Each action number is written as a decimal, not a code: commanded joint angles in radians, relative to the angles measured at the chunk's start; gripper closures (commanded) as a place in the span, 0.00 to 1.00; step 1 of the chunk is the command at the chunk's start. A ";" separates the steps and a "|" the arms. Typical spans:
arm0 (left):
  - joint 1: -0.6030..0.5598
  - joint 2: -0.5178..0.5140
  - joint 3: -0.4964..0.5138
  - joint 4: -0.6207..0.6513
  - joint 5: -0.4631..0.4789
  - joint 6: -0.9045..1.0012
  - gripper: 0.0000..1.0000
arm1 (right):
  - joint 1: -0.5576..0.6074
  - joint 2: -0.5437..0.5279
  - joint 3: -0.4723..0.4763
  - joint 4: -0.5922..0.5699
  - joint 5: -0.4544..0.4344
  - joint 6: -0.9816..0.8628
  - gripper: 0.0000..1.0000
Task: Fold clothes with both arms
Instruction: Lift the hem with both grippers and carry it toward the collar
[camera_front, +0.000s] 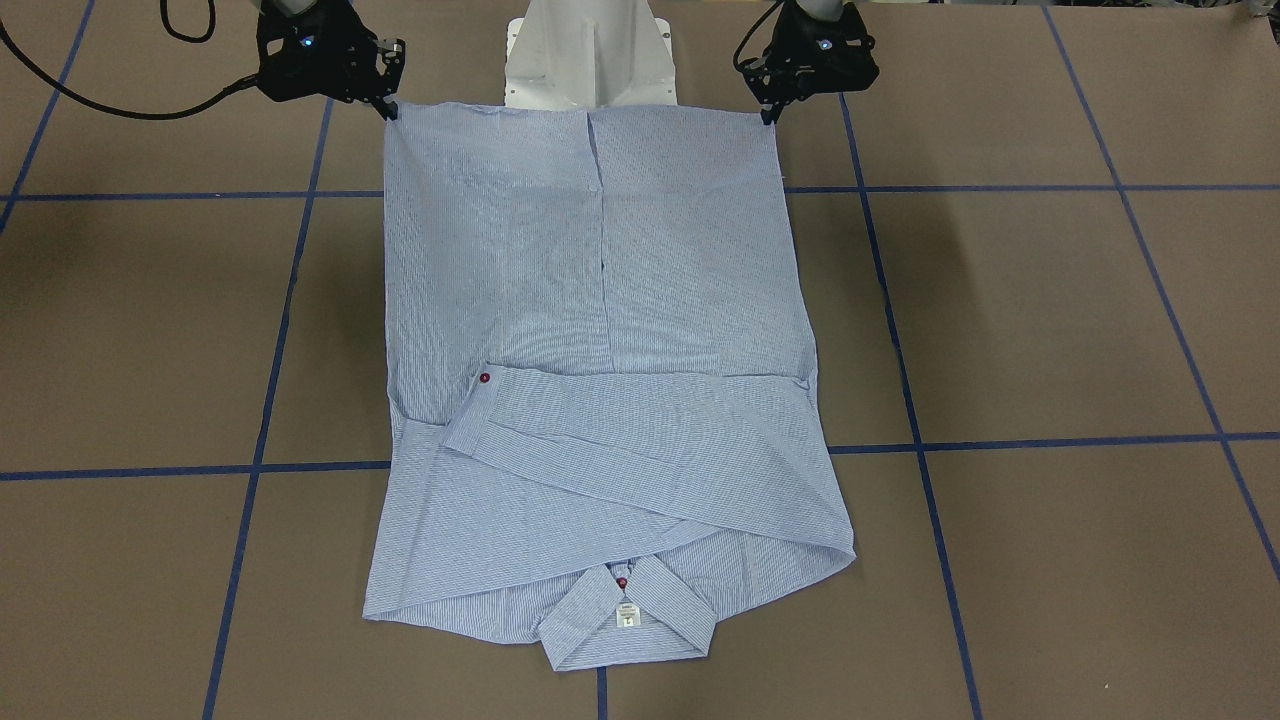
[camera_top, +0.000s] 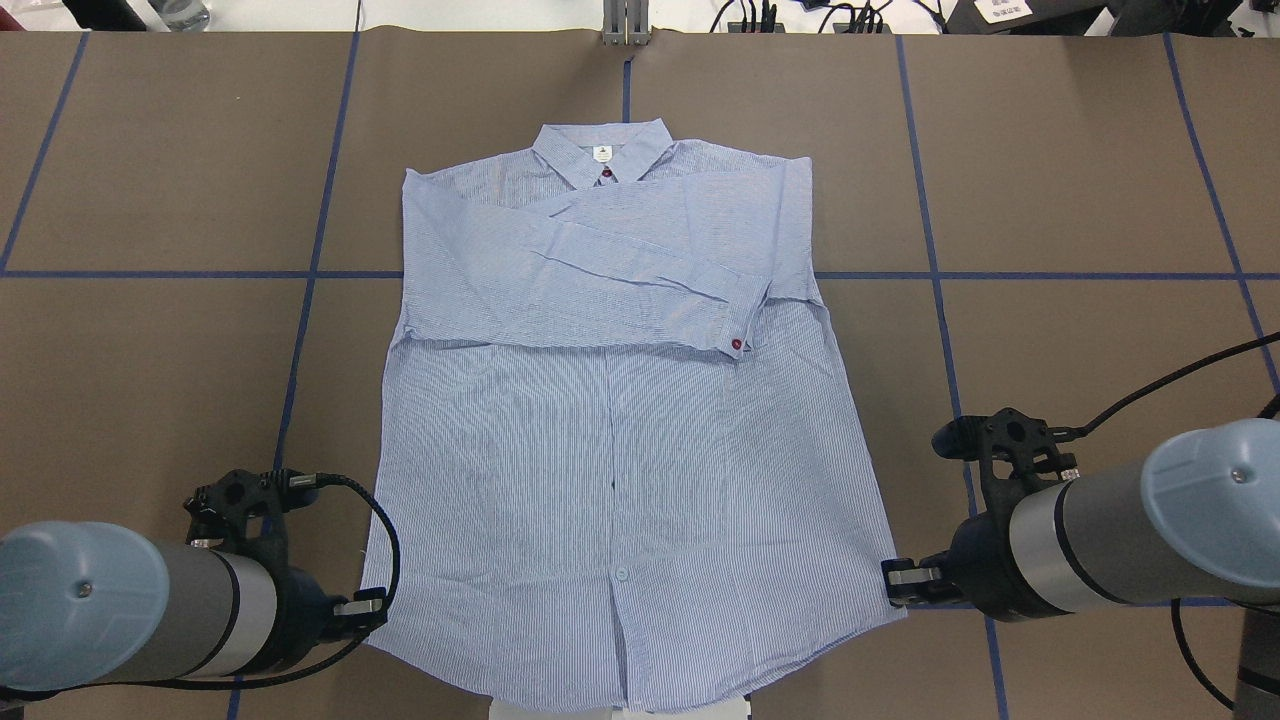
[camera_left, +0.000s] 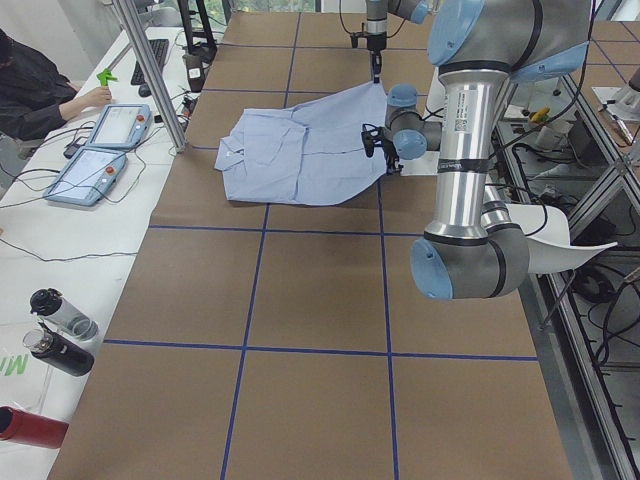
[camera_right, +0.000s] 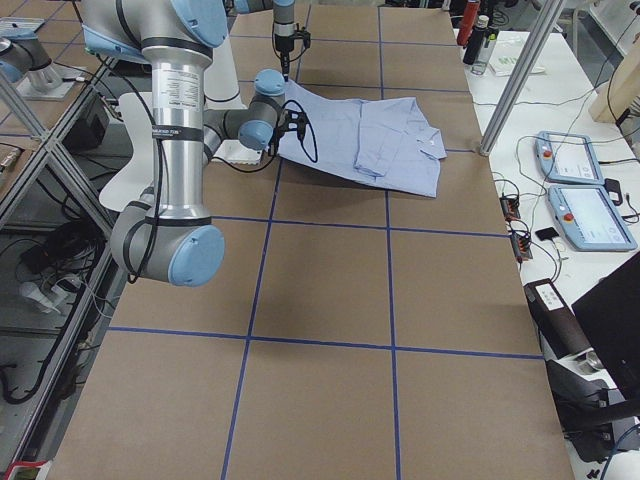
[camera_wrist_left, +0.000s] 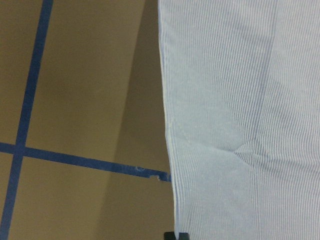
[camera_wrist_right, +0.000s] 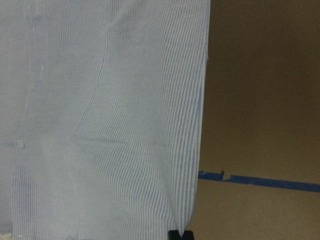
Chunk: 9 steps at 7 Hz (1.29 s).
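Note:
The light blue striped shirt (camera_top: 620, 450) lies front up on the brown table, its collar (camera_top: 602, 150) at the far end. Both sleeves are folded across the chest, and one cuff shows a red button (camera_top: 737, 344). My left gripper (camera_top: 372, 605) is shut on the hem's left corner. My right gripper (camera_top: 895, 580) is shut on the hem's right corner. From the front, the hem runs straight and taut from the right gripper (camera_front: 388, 108) to the left gripper (camera_front: 770, 112). The side view shows this end of the shirt (camera_left: 330, 140) raised off the table.
The white pedestal (camera_front: 590, 50) stands just behind the hem. Blue tape lines (camera_top: 300, 300) cross the table. Black cables (camera_top: 385, 540) loop from each wrist. A person (camera_left: 40, 90) sits at a side bench with teach pendants (camera_left: 95, 160) and bottles (camera_left: 60, 325).

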 joint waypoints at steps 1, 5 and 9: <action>0.035 -0.015 -0.047 0.000 -0.002 0.000 1.00 | -0.003 -0.020 0.021 0.002 0.030 0.000 1.00; -0.085 -0.182 0.083 -0.008 -0.004 0.096 1.00 | 0.091 0.105 -0.103 0.003 0.030 -0.014 1.00; -0.358 -0.261 0.379 -0.167 -0.078 0.253 1.00 | 0.236 0.318 -0.354 -0.001 0.016 -0.014 1.00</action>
